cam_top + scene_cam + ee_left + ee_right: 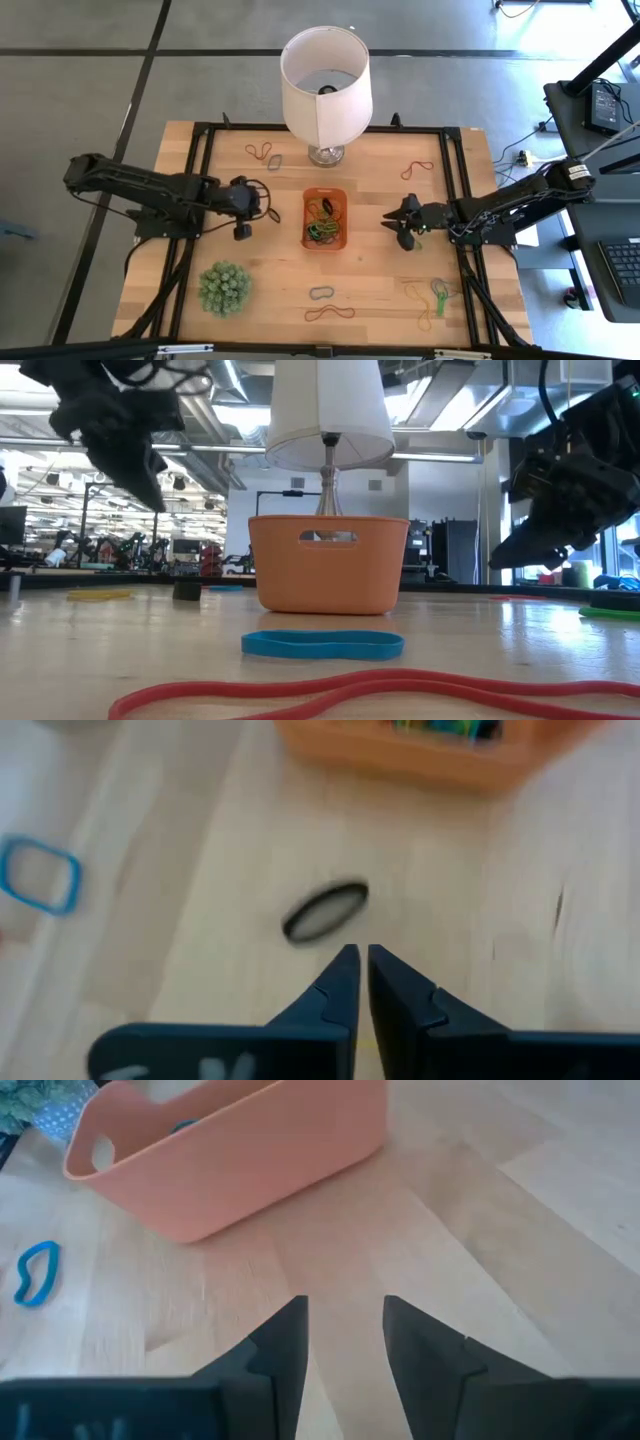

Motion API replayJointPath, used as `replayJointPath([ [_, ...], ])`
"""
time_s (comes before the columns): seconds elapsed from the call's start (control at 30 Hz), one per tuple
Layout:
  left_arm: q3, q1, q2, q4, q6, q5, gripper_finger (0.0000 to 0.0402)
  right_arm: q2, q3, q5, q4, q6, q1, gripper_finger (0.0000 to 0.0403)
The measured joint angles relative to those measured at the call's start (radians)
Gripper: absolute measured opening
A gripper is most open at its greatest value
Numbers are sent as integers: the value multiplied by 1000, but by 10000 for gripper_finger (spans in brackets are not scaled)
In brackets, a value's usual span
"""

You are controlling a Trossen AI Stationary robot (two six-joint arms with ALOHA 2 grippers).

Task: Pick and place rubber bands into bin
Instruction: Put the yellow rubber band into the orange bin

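Left of the bin (325, 220), the left gripper (362, 960) hangs nearly closed and empty above 1 dark rubber band (326, 911) — it should spread, then straddle the loop's edge — while the right gripper (343, 1312) waits open right of the bin.

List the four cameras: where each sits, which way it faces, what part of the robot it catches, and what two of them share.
High view: above the table, facing straight down; both arms, the left gripper and right gripper either side of the bin.
Low view: at table-top height, facing level across; both arms hang in from above.
Left wrist view: on the left arm, facing down at a black band; its own near-shut fingers.
Right wrist view: on the right arm, facing the bin; its own parted fingers.
Shared: the orange bin shows in every view.
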Motion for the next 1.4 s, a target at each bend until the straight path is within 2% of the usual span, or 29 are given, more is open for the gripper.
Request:
replayJointPath([
  [0.2, 0, 10, 113, -117, -59, 0, 71, 0, 18, -1, 0, -41, 0, 135],
  [0.37, 0, 50, 206, -150, -82, -12, 111, 0, 18, -2, 0, -25, 0, 135],
  [0.6, 0, 128, 301, -156, -64, -43, 125, 0, 19, -3, 37, -26, 0, 135],
  [1.07, 4, 204, 458, -143, -62, -19, 111, 0, 19, -3, 47, -26, 0, 135],
  [1.17, 5, 200, 472, -128, -42, -3, 84, 0, 19, -3, 47, -26, 0, 135],
  [1.3, 4, 177, 474, -121, -65, 6, 14, 0, 19, -3, 50, -26, 0, 136],
  [1.4, 16, 159, 465, -134, -83, 6, 4, 0, 19, -3, 50, -24, 0, 135],
])
